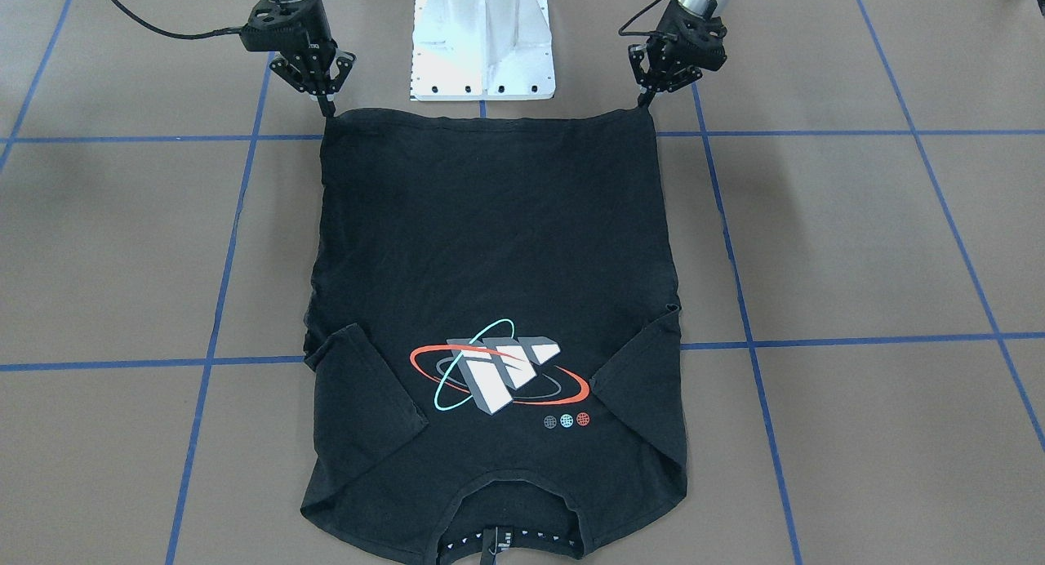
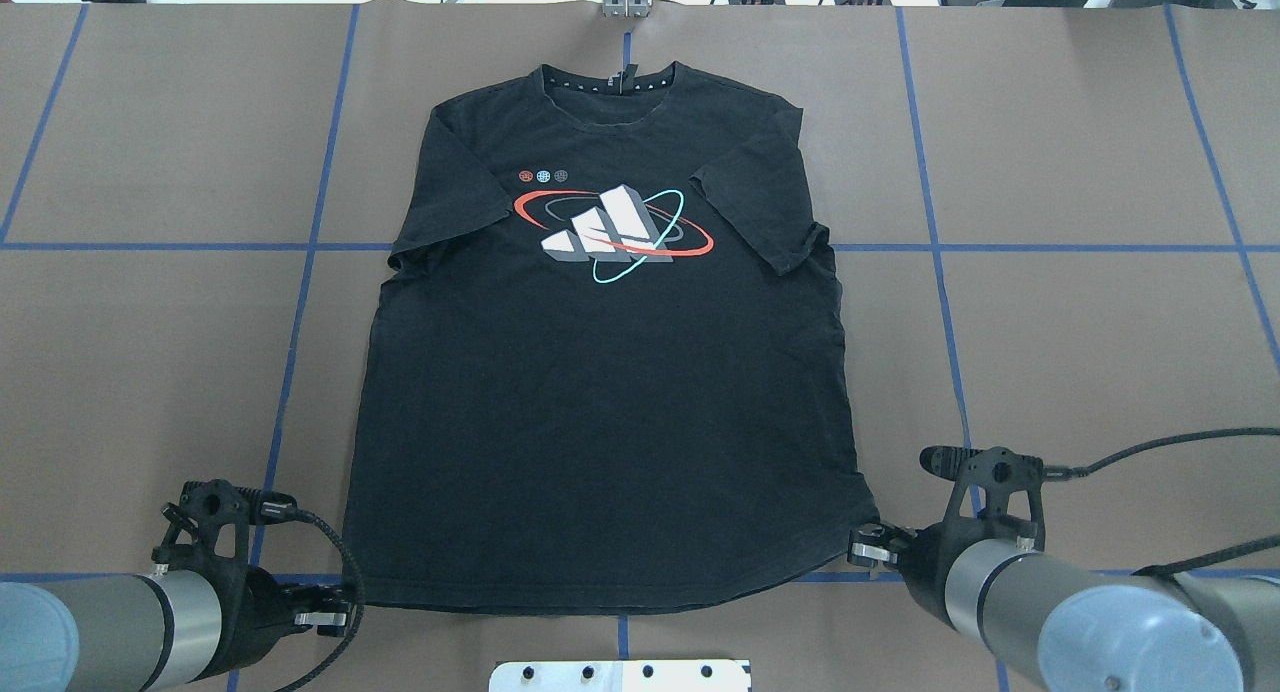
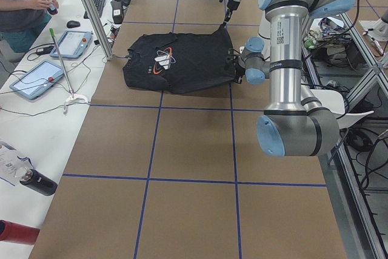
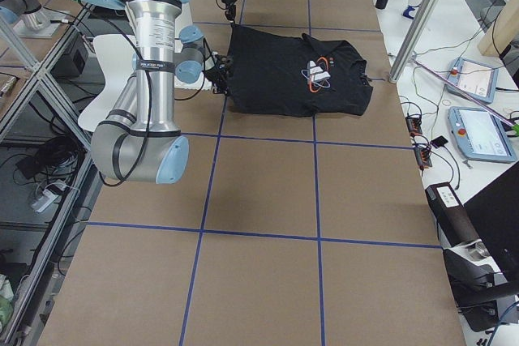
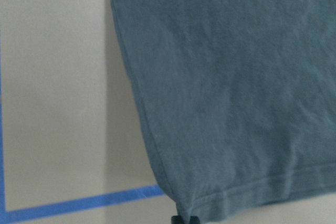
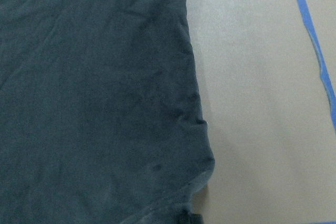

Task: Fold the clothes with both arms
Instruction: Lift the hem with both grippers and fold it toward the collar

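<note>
On the near side of the surface (image 2: 1080, 352), close to the robot's white base (image 1: 482, 42), both arms were holding the bottom hem of the black T-shirt (image 2: 600, 392). The shirt was spread out in the middle of the brown surface with its hem end lifted, the logo (image 2: 612, 227) facing up and the collar (image 2: 610, 77) at the far end, away from the robot. Both short sleeves (image 2: 760, 202) lay close against the body of the shirt, so the outline was almost a rectangle.

The left gripper (image 1: 646, 101) had its fingers closed on the left corner of the hem, and the right gripper (image 1: 327, 108) had its fingers closed on the right corner. In the front view each corner was drawn up into a small point at the fingertips, which suggests a real pinch on the cloth and not only a touch. Each wrist view showed only a dark tip at the very corner of the hem, and the cloth near the hem hung raised above the surface.

I think the corners were chosen for a reason. With one arm on each corner the hem was kept straight and stretched between them, so it could be carried evenly toward the collar for a fold across the middle. The fold itself was not yet made, so the task appeared to be at its beginning. The next move would need both arms to travel together, since otherwise the hem could sag or the shirt could drag and wrinkle.
</note>
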Robot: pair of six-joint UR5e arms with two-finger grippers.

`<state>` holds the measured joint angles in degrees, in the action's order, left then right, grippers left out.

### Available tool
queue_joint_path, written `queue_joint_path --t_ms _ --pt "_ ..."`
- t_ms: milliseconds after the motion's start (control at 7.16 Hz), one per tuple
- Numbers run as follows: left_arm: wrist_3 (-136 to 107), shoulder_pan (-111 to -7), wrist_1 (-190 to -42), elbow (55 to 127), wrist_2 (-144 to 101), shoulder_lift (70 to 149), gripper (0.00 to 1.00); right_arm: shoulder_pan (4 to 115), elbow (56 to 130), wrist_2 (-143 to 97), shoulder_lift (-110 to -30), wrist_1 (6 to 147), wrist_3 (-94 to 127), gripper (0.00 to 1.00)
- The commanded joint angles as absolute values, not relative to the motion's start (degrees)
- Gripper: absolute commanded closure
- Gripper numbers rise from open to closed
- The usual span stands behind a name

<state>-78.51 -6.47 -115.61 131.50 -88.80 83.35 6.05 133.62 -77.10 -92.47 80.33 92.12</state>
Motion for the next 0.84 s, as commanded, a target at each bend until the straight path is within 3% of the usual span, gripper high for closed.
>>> queue_joint_path --t_ms 0,279,559,698 --pt "-76.21 -11.23 -102.72 138.05 -97.07 91.18 1.00 14.55 137.70 -90.79 -92.37 80.42 85.11 1.00" --pt "-76.20 -10.64 -98.44 139.13 -100.19 96.67 1.00 11.38 143.93 -99.48 -93.77 80.33 84.38 1.00" --pt "-76.20 -3.03 -98.35 143.94 -100.28 96.16 1.00 0.14 152.98 -99.49 -101.91 80.42 84.46 1.00" --pt "-76.20 0.49 -98.44 145.18 -100.20 96.07 1.00 -2.43 153.37 -99.49 -102.21 80.42 84.46 1.00"
